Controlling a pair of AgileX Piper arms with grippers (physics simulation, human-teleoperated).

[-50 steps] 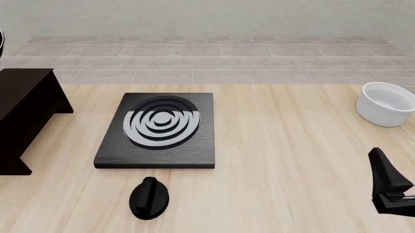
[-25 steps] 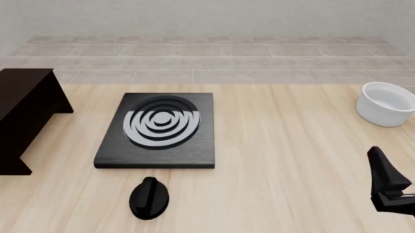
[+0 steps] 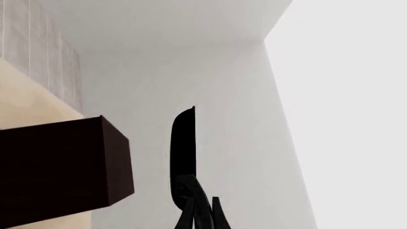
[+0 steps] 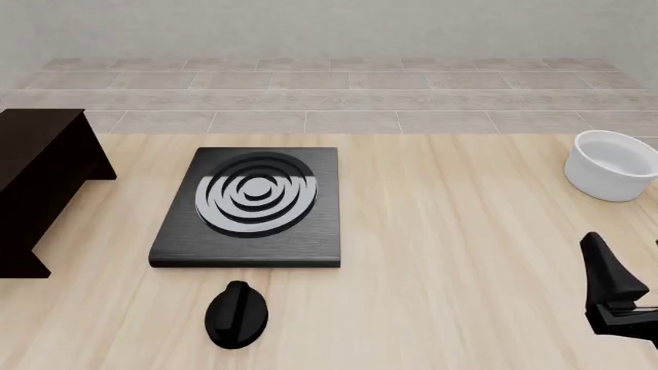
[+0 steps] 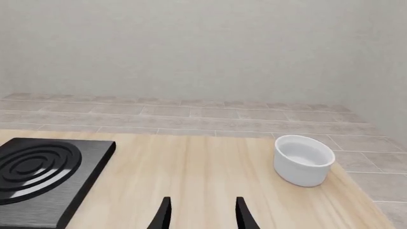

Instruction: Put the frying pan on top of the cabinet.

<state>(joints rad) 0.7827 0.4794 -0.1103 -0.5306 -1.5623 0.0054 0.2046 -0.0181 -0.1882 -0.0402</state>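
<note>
- Cabinet (image 4: 36, 181): dark brown, boxy, standing at the left edge of the table (image 4: 452, 262) in the front view; its flat top shows bare there. In the left wrist view one corner of it (image 3: 60, 167) fills the near side.
- Frying pan (image 3: 182, 143): seen only in the left wrist view, edge-on as a thin black upright shape just beside the cabinet corner, in the air against the white wall. It does not appear in the front view.
- Left gripper (image 3: 202, 214): only dark fingertips show, close together at the base of the pan; clamped on the frying pan.
- Right gripper (image 5: 201, 212): two fingertips set apart with nothing between them, low over the table at the front view's right edge (image 4: 617, 297).
- Stove slab (image 4: 250, 204): black with silver rings, flat on the table right of the cabinet.
- Black knob (image 4: 236, 314): near the slab's front edge, apart from it.
- White bowl (image 4: 612, 164): far right, well apart from the slab.
</note>
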